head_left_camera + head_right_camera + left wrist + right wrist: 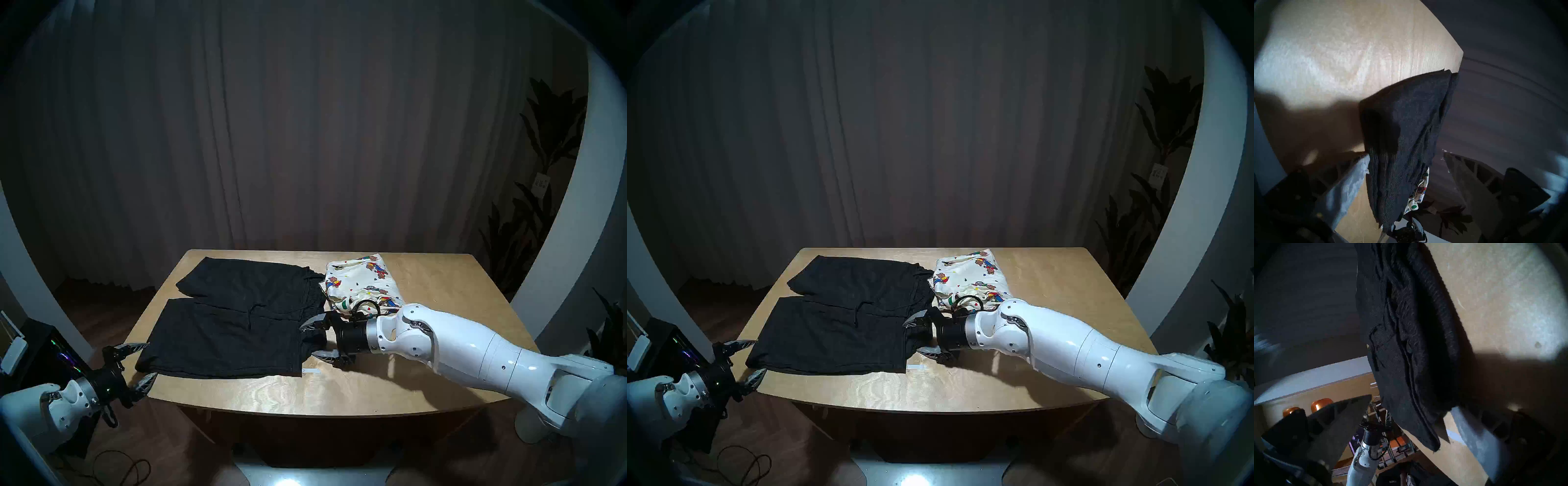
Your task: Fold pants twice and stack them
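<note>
Black shorts [234,319] lie flat across the left half of a wooden table [424,288], long axis running left to right, waistband toward the folded teddy-bear shorts [363,281] just beside it, leg hems toward the table's left edge. The left gripper [144,363] and right gripper [314,341] both gape wide, empty, bracketing the near hem and near waistband corner. A pinch catching only the top layer would likely let the fold sag crookedly.
</note>
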Motion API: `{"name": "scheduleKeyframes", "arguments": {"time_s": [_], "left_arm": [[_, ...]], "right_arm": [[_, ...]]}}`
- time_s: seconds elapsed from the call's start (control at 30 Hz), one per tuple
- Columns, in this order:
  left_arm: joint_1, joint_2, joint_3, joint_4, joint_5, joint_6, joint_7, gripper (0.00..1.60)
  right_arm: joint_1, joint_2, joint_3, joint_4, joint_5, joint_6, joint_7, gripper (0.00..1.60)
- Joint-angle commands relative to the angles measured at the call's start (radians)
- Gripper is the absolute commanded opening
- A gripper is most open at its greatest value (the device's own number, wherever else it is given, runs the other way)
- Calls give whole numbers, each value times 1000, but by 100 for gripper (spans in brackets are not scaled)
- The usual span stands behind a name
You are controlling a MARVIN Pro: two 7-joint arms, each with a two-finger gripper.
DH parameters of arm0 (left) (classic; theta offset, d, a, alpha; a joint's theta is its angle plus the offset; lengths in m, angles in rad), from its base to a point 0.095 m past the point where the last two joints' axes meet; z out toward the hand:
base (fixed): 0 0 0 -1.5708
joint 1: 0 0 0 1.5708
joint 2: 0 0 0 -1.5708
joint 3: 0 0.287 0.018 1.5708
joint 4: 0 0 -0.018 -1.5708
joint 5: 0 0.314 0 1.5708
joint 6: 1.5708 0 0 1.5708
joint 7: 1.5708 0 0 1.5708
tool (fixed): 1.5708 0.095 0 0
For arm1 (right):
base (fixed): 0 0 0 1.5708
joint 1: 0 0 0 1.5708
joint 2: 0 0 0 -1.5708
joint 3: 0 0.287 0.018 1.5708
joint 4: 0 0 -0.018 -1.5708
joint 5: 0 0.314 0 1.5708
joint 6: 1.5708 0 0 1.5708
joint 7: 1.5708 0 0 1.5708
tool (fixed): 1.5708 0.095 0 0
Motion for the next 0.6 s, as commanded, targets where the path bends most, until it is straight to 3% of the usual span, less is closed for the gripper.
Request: {"name": "scheduleKeyframes", "arguments": {"time_s": [0.0,0.57], "left_arm": [[-122,-16,91,76,21,9,-3,160],[-292,-67,216,151,31,47,47,159]], "right_arm": [[5,-43,-15,25,-28,12,16,160],[13,-74,-39,44,-35,29,13,160]]}}
